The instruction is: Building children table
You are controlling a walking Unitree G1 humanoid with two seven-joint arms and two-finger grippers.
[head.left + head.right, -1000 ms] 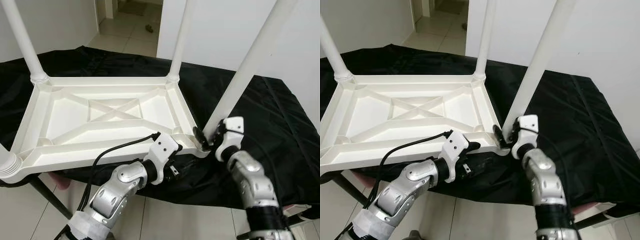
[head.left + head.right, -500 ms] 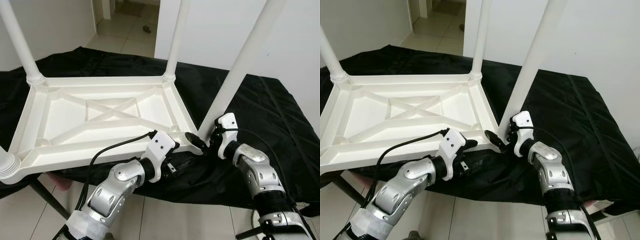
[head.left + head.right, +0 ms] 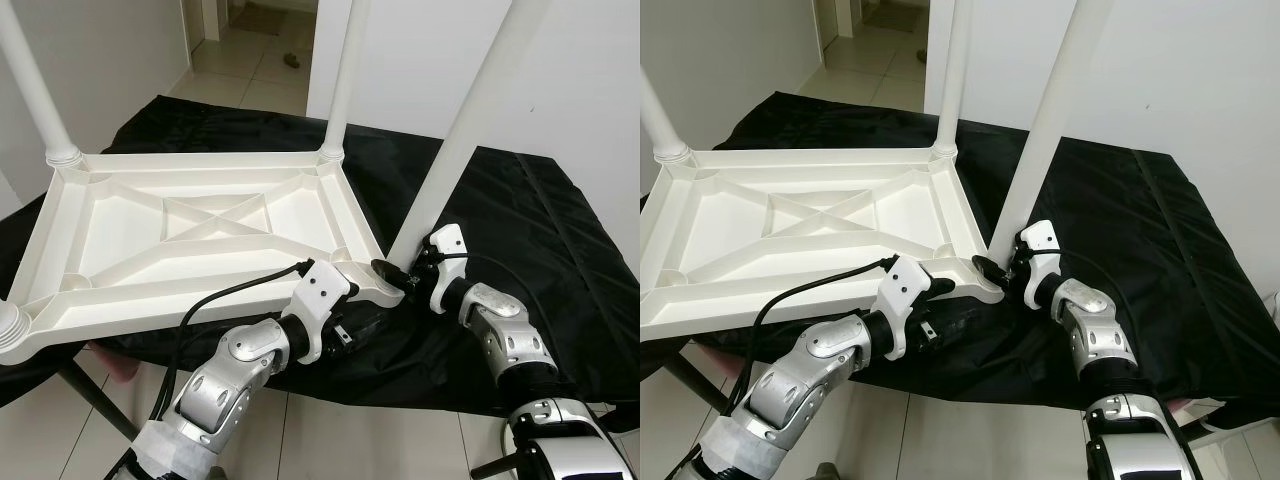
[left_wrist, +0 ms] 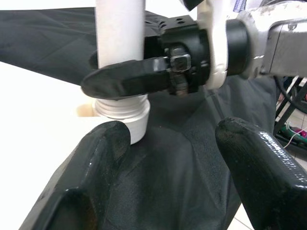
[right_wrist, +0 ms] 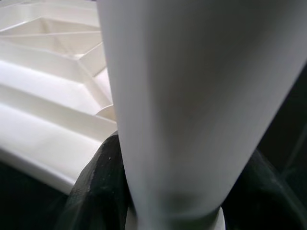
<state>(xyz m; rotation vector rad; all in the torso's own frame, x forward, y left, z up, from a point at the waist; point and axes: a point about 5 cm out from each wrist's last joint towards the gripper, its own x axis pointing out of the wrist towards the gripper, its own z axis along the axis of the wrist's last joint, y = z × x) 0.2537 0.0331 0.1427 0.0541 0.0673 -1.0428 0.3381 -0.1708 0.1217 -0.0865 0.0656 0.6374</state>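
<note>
Children's table (image 3: 200,235) lay upside down on the black-draped worktop (image 3: 540,230), and the left wrist view showed what the eye views hid: the near-corner leg (image 4: 120,48) seated in its threaded collar, a right gripper (image 3: 400,272) finger across it. The right wrist view had the jaws clasping that leg, while the left gripper (image 4: 168,163) hovered just below, jaws wide. Since a second ago, the right gripper had dropped lower on the leg.

White table (image 3: 200,235), black cloth (image 3: 520,210)
</note>
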